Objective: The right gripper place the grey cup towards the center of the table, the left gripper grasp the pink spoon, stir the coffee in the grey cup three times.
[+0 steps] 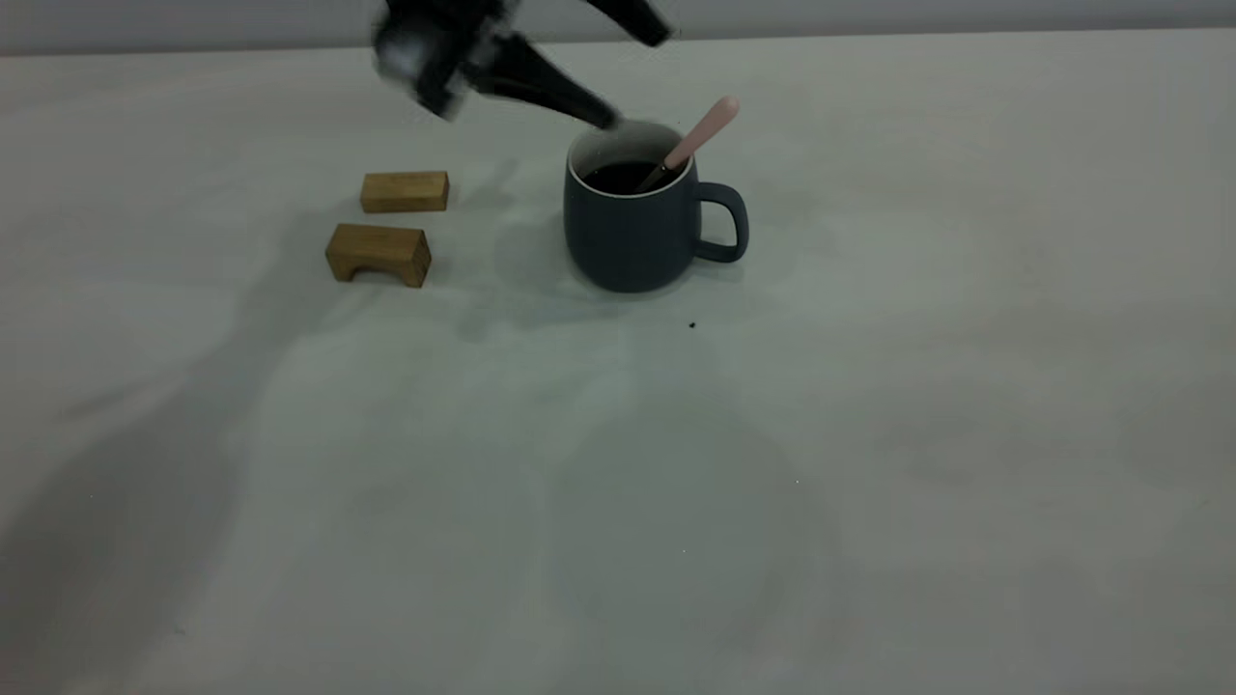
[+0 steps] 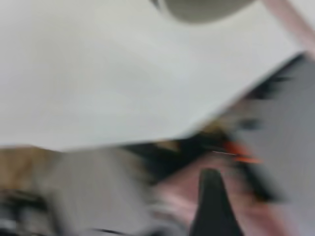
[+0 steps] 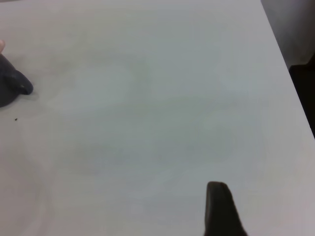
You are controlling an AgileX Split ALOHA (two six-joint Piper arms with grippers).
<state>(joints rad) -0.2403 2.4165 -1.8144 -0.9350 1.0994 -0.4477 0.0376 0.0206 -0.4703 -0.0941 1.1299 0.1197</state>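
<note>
Table: a large, plain, pale grey-white surface [image 1: 869, 463] with faint smudges, soft shadows and a tiny dark speck [image 1: 691, 325]; a grey wall runs behind its far edge.
Cup: a rounded dark blue-grey mug [image 1: 632, 232] near the centre, its handle at 3 o'clock, with dark coffee [image 1: 623, 177] inside.
Spoon: a pale pink-handled spoon [image 1: 702, 136] stands in the coffee, leaning toward 2 o'clock.
Blocks: two brown wooden blocks [image 1: 405, 191] at the mug's 9 o'clock.
Left claw: the black claw [image 1: 618, 68] hovers at the mug's 11 o'clock, spread open, holding nothing.
Right claw: only one black fingertip [image 3: 220, 209] shows; it is mostly open.
</note>
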